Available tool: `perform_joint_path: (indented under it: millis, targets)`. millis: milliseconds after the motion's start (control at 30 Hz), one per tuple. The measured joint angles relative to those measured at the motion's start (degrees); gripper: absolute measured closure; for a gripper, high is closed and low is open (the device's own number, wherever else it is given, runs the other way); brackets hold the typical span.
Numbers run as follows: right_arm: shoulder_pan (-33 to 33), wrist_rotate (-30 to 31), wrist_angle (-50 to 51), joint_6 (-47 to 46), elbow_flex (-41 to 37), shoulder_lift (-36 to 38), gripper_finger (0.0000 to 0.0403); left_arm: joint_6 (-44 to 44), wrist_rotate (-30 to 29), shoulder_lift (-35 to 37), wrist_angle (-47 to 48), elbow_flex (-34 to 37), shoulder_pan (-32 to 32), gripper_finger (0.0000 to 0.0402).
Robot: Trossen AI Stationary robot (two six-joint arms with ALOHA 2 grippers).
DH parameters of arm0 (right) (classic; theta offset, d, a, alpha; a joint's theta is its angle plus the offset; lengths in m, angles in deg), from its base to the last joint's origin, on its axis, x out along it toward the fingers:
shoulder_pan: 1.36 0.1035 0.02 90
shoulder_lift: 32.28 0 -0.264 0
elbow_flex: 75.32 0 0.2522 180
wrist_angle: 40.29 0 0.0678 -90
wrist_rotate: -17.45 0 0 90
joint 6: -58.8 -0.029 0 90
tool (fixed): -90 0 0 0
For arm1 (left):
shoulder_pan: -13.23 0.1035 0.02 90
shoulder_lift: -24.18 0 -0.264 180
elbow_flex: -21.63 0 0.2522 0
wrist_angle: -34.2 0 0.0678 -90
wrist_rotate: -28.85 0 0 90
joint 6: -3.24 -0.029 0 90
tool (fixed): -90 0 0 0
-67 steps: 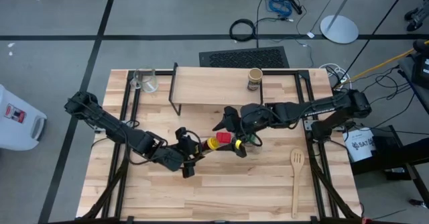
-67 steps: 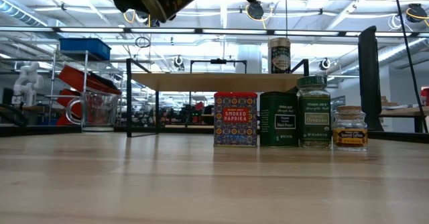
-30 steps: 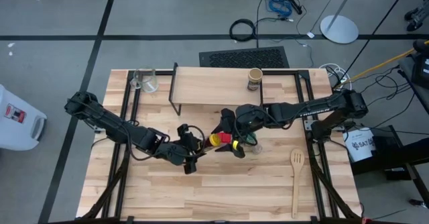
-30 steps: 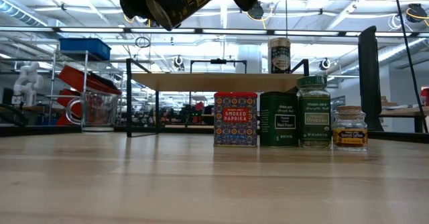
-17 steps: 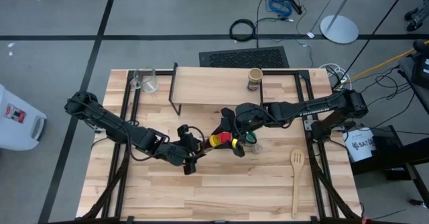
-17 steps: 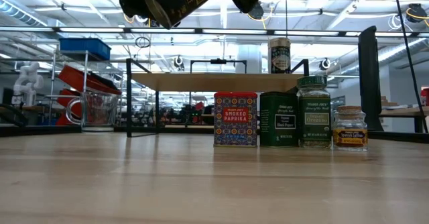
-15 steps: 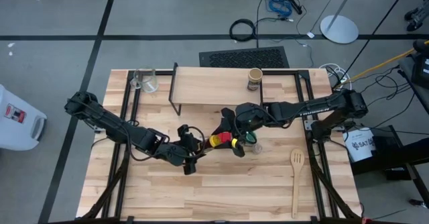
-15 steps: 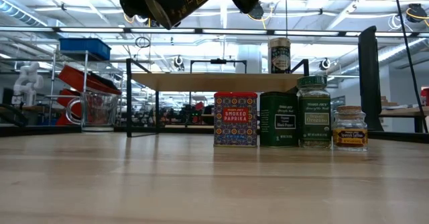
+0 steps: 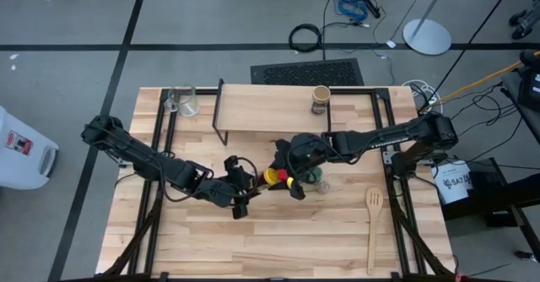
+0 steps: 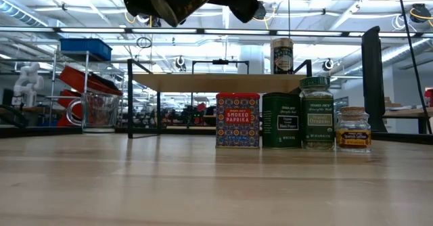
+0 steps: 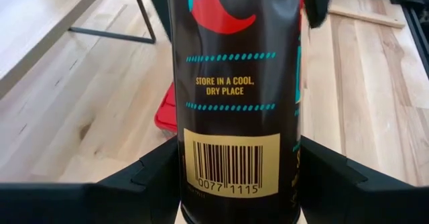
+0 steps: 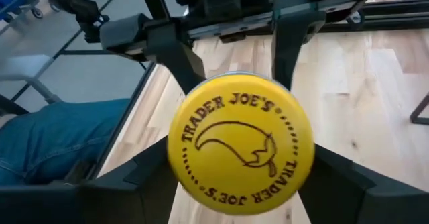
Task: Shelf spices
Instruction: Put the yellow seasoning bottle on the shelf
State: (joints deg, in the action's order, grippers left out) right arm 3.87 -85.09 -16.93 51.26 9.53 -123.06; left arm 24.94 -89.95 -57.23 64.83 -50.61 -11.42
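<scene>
Above the table's middle, yellow-lidded jar (image 9: pixel 268 177) tilted (lid toward the right gripper (image 9: pixel 291 176)), clamped between left gripper (image 9: pixel 245 189) fingers; right fingers flanking the lid, contact unclear

Wooden table (image 9: pixel 278 240) bearing shelf (image 9: pixel 261 111) with tan jar (image 9: pixel 321 99), glass cup (image 9: pixel 186 102), spatula (image 9: pixel 372 227), red tin (image 10: pixel 237 120), dark tin (image 10: pixel 281 121), green-lidded jar (image 10: pixel 316 113), tiny jar (image 10: pixel 353 128)

High view: overhead, straight down, whole desk (image 9: pixel 211 240) plus floor around. Low view: desk-top height, level across desk toward shelf (image 10: pixel 216 82) and room behind. Left wrist view: very close on yellow-lidded jar's dark side, barcode facing lens. Right wrist view: very close on same jar's lid. Jar shared by all four views; shelf shared by high and low.
</scene>
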Motion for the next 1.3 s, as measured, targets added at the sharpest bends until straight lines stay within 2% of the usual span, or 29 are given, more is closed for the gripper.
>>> perform_joint_path:
  millis: [733, 1067, 1300]
  targets:
    - [0.00, -1.64, -0.81, 0.69, 0.02, 0.34, 0.0155, -0.01, 0.57, 0.00, 0.40, 0.02, -0.09, 0.0162]
    - [-0.02, -2.85, -0.98, 0.71, 0.09, 0.34, 0.0121, 0.00, 0.59, -0.02, 0.47, 0.02, -0.09, 0.0162]
    - [-0.02, -2.84, -0.41, 1.39, 0.09, 0.34, 0.0143, 0.02, 0.59, -0.04, 0.61, 0.02, -0.09, 0.0162]
